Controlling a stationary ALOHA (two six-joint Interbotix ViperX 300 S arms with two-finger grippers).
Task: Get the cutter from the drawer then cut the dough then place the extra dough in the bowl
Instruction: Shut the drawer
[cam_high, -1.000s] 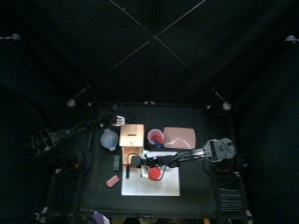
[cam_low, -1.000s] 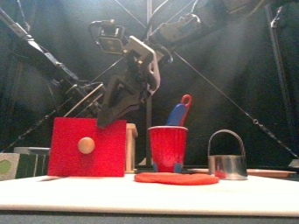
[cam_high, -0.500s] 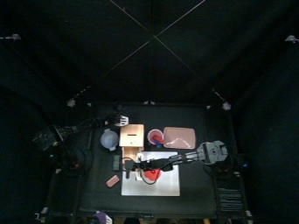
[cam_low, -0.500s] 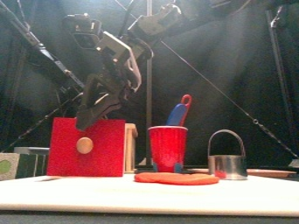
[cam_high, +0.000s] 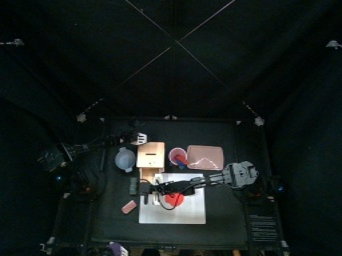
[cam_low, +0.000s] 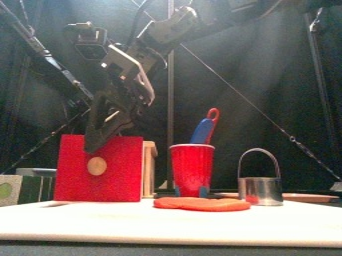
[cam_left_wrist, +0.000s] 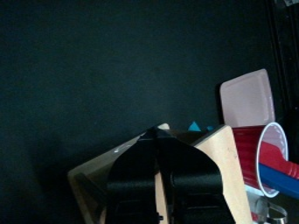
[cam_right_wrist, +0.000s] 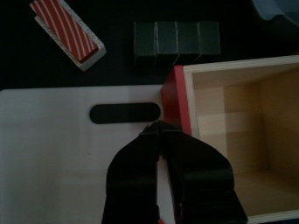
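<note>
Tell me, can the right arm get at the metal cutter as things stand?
Probably yes. The cutter stands upright right of the red cup, handle up, nothing over it. The right gripper hangs above the red drawer front, close to its top edge.

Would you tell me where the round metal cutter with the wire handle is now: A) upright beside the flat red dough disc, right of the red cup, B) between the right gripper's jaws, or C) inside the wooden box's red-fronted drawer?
A: the front view shows the cutter standing upright, just right of the dough disc and the red cup.
</note>
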